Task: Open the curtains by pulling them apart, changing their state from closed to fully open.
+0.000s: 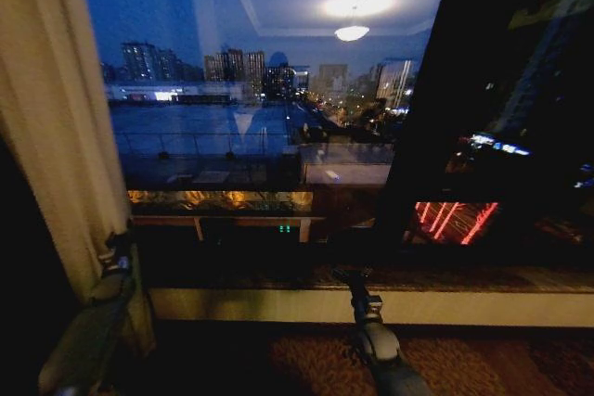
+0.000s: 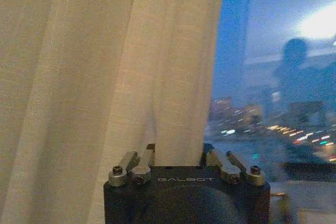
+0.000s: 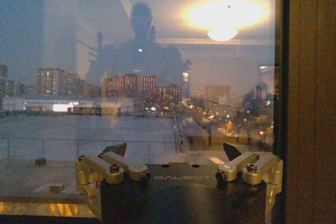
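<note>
While the left gripper (image 2: 178,153) sits low at the left edge of the window, its two fingers are opening around a fold of the sheer off-white curtain (image 2: 105,77), the fabric rising straight up from between the fingertips (image 2: 149,150). In the head view that same gripper (image 1: 116,252) is at the foot of the gathered curtain (image 1: 51,108), which hangs bunched against the left side of the window frame, its pleats drawn together.

The right gripper (image 3: 176,153) points at the bare window glass (image 3: 142,77) with its fingers spread wide apart and nothing between them. From the head camera it (image 1: 351,277) reaches forward over the window sill (image 1: 445,305) near the middle of the window.

The glass (image 1: 269,71) is uncovered across most of its width, showing a city at dusk and a reflected ceiling lamp (image 1: 353,32). To the right a dark panel (image 1: 501,99) covers the window's right side; I cannot tell whether a curtain hangs there.
</note>
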Robot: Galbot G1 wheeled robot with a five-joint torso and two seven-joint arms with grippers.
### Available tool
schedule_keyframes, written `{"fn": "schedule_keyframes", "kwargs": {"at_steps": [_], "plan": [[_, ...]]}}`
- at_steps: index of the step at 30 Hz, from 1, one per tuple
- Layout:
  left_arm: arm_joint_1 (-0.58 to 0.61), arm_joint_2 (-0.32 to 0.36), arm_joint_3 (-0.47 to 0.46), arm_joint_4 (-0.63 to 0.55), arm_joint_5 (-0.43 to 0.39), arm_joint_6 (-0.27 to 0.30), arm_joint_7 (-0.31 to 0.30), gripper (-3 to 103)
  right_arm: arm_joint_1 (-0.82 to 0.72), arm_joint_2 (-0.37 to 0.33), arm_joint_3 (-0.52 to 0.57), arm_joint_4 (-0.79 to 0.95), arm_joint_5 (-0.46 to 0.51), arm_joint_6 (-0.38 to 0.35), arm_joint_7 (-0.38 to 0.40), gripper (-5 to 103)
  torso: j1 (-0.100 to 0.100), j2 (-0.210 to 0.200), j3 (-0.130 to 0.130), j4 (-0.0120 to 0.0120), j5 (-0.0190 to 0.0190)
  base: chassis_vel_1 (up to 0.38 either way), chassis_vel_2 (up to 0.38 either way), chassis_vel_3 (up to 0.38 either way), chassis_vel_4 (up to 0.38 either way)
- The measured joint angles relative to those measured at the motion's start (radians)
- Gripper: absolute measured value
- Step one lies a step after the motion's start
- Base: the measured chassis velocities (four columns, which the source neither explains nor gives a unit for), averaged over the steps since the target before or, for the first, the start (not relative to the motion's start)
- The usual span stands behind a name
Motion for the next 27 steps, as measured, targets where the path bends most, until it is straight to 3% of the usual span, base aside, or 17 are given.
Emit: {"fn": "schedule_keyframes", "kwargs": {"at_steps": [10,12,16,20,27], "plan": [[0.335,-0.125,-0.134,-0.34,-0.024,0.004,0.031,79,0.0,0.0,0.0,0.0,0.0,0.0,0.0,100,0.0,0.0,0.0,0.0003,0.0,0.0,0.0,0.0,0.0],[0.364,-0.136,-0.142,-0.367,-0.025,0.004,0.035,79,0.0,0.0,0.0,0.0,0.0,0.0,0.0,100,0.0,0.0,0.0,0.0005,0.0001,0.0,0.0,0.0,0.0],[0.482,-0.19,-0.159,-0.479,-0.025,-0.015,0.055,98,0.0,0.0,0.0,0.0,0.0,0.0,0.0,100,0.0,0.0,0.0,0.0003,0.0002,0.0,0.0,0.0,0.0],[0.551,-0.23,-0.157,-0.55,-0.015,-0.055,0.07,100,0.0,0.0,0.0,0.0,0.0,0.0,0.0,100,0.0,0.0,0.0,0.0003,0.0002,0.0,0.0,0.0,0.0],[0.618,-0.261,-0.125,-0.615,0.0,-0.067,0.09,100,0.0,0.0,0.0,0.0,0.0,0.0,0.0,100,0.0,0.0,0.0,0.0002,0.0001,0.0,0.0,0.0,0.0]]}}
